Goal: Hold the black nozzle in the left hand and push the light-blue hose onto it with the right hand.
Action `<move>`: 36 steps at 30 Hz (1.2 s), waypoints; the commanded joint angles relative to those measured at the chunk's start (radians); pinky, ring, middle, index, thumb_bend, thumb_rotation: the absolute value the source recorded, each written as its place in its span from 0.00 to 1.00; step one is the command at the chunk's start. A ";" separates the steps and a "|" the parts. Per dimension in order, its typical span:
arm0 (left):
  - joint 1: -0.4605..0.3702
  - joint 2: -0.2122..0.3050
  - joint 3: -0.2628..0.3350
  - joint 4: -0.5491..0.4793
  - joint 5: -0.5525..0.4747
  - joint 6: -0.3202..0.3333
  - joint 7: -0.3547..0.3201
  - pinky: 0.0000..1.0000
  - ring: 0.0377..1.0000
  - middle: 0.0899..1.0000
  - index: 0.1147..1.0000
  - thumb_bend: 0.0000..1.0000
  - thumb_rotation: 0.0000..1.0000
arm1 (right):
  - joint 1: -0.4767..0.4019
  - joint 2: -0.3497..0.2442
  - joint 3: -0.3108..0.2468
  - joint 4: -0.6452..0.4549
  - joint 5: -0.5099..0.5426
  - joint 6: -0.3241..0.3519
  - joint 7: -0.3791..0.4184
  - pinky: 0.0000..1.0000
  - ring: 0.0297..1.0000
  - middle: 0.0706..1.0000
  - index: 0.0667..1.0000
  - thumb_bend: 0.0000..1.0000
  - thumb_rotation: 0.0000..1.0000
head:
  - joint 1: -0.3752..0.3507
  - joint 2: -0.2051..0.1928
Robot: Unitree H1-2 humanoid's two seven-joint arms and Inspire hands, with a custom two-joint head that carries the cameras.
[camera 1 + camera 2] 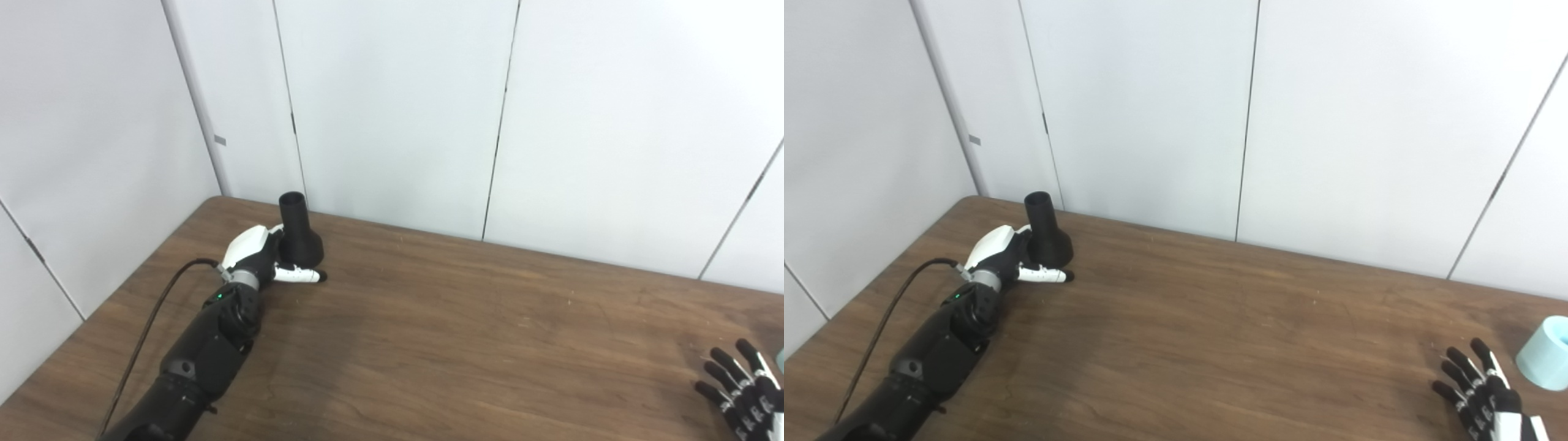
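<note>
The black nozzle (298, 229) stands upright on its flared base at the far left of the wooden table (465, 318), narrow end up. My left hand (260, 254) lies against its left side, thumb stretched along the front of the base; the fingers behind it are hidden. It looks open, not closed on the nozzle. A light-blue hose (1543, 353), a short piece, sits at the table's right edge, barely a sliver in the left eye view. My right hand (1479, 392) rests open just left of the hose with fingers spread, not touching it.
White wall panels (392, 110) close off the table's back and left side, right behind the nozzle. A black cable (150, 318) runs along my left forearm.
</note>
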 commanded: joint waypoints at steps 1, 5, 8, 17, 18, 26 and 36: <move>-0.054 0.018 0.012 0.004 0.009 -0.038 0.040 1.00 1.00 0.92 0.86 1.00 0.41 | 0.005 0.006 0.010 -0.026 -0.001 0.007 0.002 0.81 0.90 0.89 0.97 0.67 1.00 | -0.001 0.004; -0.073 -0.004 0.029 0.060 -0.012 -0.083 0.080 1.00 0.98 0.88 0.83 1.00 0.34 | 0.016 0.002 0.013 -0.052 -0.009 0.014 0.001 0.82 0.89 0.88 0.97 0.66 1.00 | -0.004 0.011; -0.088 -0.010 0.031 0.085 -0.019 -0.092 0.079 1.00 0.97 0.87 0.82 1.00 0.32 | 0.019 0.002 0.014 -0.062 -0.015 0.017 -0.002 0.82 0.89 0.88 0.97 0.65 1.00 | -0.008 0.014; -0.108 -0.014 0.015 0.121 -0.007 -0.109 0.104 1.00 0.91 0.80 0.76 0.95 0.22 | 0.020 0.001 0.017 -0.067 -0.030 0.017 -0.009 0.82 0.88 0.85 0.98 0.64 1.00 | -0.007 0.021; -0.110 -0.013 0.012 0.127 -0.003 -0.111 0.110 1.00 0.90 0.78 0.75 0.94 0.21 | 0.020 0.002 0.017 -0.069 -0.031 0.018 -0.010 0.82 0.88 0.84 0.98 0.64 1.00 | -0.007 0.021; -0.124 -0.011 -0.018 0.147 0.020 -0.098 0.129 1.00 0.76 0.57 0.48 0.64 0.05 | 0.023 -0.003 0.017 -0.089 -0.037 0.025 -0.014 0.82 0.88 0.82 0.98 0.64 1.00 | -0.007 0.026; -0.130 0.006 -0.044 0.152 0.031 -0.080 0.098 1.00 0.73 0.52 0.38 0.51 0.00 | 0.022 -0.001 0.015 -0.106 -0.042 0.032 -0.019 0.83 0.88 0.81 0.98 0.63 1.00 | -0.015 0.040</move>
